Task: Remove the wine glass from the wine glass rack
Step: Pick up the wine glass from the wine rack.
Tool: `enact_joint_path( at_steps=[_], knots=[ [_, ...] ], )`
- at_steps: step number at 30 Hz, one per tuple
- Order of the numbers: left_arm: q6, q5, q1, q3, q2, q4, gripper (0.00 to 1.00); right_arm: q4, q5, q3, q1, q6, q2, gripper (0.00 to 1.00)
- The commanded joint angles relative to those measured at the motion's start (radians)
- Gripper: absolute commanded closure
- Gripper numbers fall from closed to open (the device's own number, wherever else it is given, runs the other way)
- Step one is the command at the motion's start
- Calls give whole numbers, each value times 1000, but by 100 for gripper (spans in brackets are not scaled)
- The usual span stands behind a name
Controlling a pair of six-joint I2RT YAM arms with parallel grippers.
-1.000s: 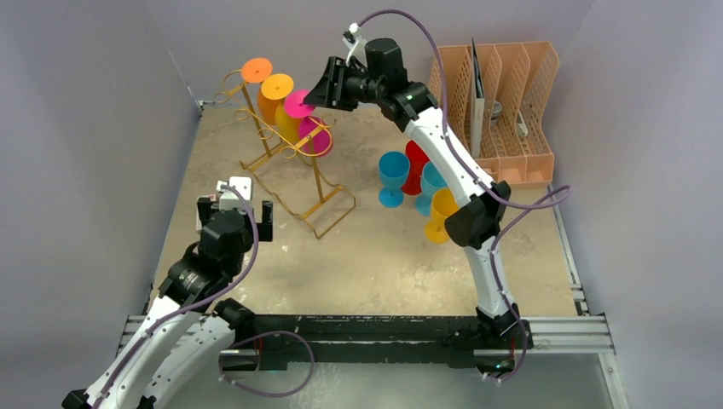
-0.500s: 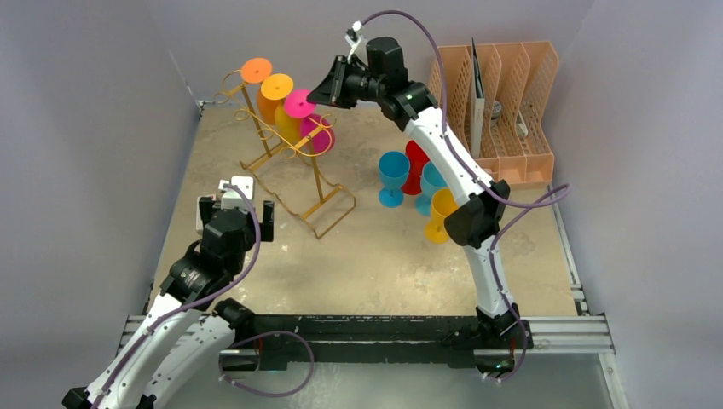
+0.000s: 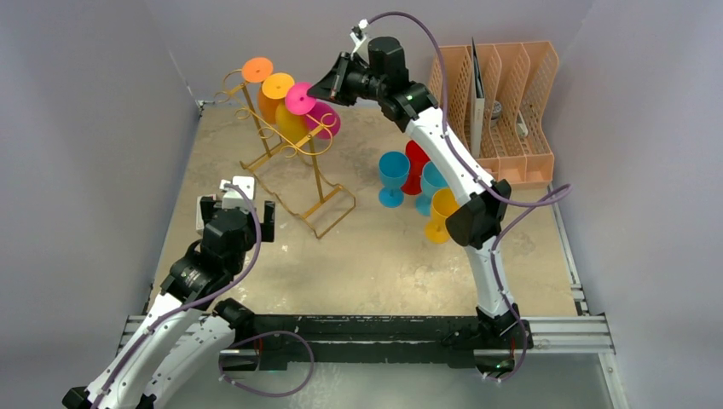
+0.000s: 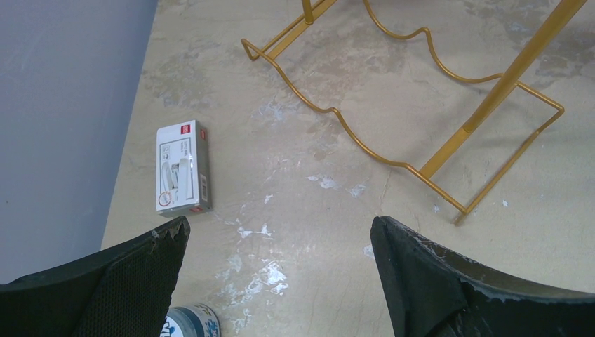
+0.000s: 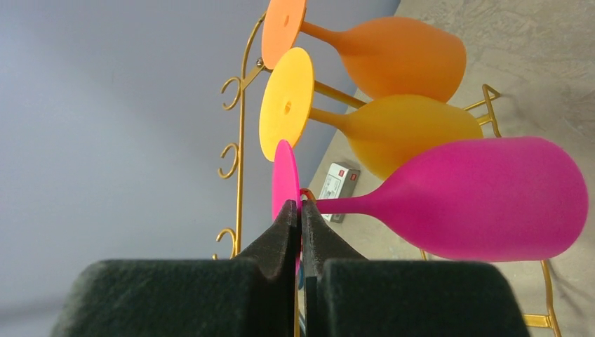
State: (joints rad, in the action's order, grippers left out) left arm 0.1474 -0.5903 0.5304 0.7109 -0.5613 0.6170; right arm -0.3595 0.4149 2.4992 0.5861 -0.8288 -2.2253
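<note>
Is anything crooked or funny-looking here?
Yes. The pink wine glass leans sideways on the gold rack, unlike the yellow glass and orange glass hanging straighter beside it. The right gripper is shut on its foot.

Plain grey walls (image 3: 94,111) on three sides. Beige tabletop (image 3: 375,256), scuffed, smeared white. Black rail (image 3: 375,328) along near edge, metal track (image 3: 573,264) at right. Peach organiser (image 3: 511,102) back right. Soft, even light.

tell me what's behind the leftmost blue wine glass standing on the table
A red wine glass stands just behind the blue wine glass, upright on the table. The blue bowl covers part of it on one side, and the right arm covers its other edge.
</note>
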Motion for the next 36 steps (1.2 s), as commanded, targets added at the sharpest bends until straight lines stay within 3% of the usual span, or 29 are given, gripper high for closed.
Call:
enact_joint_path(
  at_steps=[1, 36],
  knots=[
    [11, 8, -5, 42, -6, -13, 0, 42, -48, -14, -14, -32, 80, 100],
    [12, 24, -4, 47, -24, -11, 0, 65, -70, -70, -21, -48, 151, 100]
  ],
)
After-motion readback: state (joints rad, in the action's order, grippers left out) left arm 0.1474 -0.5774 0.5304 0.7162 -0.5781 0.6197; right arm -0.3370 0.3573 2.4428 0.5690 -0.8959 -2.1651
